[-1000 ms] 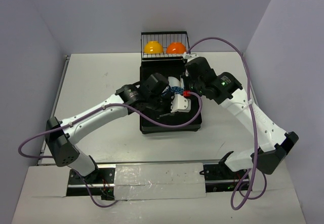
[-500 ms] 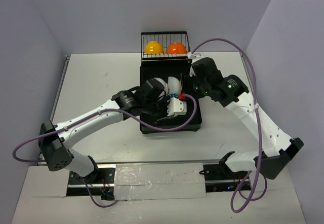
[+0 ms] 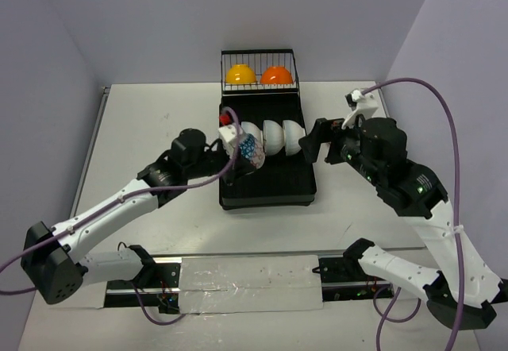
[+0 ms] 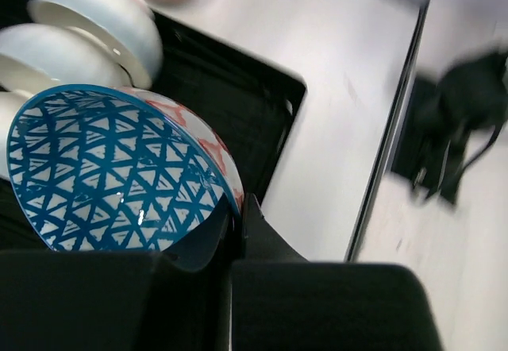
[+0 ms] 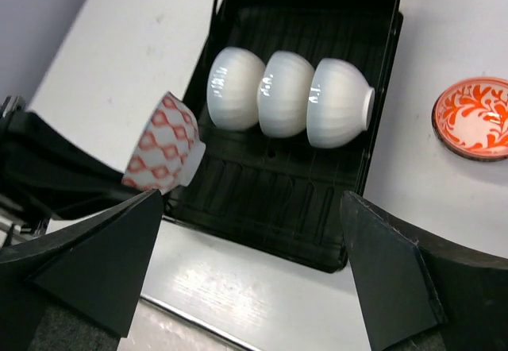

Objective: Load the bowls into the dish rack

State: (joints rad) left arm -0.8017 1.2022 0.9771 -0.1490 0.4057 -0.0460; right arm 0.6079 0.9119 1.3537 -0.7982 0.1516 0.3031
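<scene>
The black dish rack [image 3: 270, 183] lies mid-table. Three white bowls [image 3: 274, 136] stand on edge in a row across it, also seen from the right wrist [image 5: 287, 93]. A yellow bowl [image 3: 240, 74] and an orange bowl [image 3: 276, 75] sit in its wire basket. My left gripper [image 3: 236, 146] is shut on the rim of a patterned bowl [image 4: 111, 168], blue inside and red-white outside [image 5: 164, 152], tilted over the rack's left edge. My right gripper [image 5: 250, 264] is open and holds nothing, right of the white bowls [image 3: 316, 140].
A small orange-and-white patterned dish [image 5: 475, 117] lies on the table just right of the rack; the right arm hides it in the top view. Grey walls close in the table on three sides.
My right gripper has opened and drawn back to the right, off the rack, leaving three white bowls in a row. My left gripper has closed on the patterned bowl and carried it leftward.
</scene>
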